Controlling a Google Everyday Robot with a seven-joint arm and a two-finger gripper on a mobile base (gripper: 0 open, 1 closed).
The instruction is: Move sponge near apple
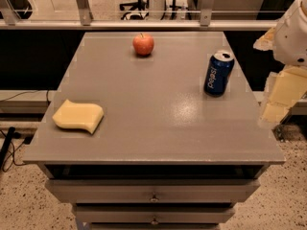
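The pale yellow sponge [78, 116] lies flat on the grey table top [153, 128] near its front left edge. The small red apple [143, 44] stands at the far middle of the table, well apart from the sponge. My gripper [280, 97] hangs at the right edge of the view, beyond the table's right side, with its pale yellow blocky fingers pointing down. It holds nothing and is far from the sponge.
A blue Pepsi can [218, 74] stands upright at the table's right side, close to the gripper. The table has drawers [153, 191] below its front edge. A rail and office chairs are behind the table. Cables lie on the floor at the left.
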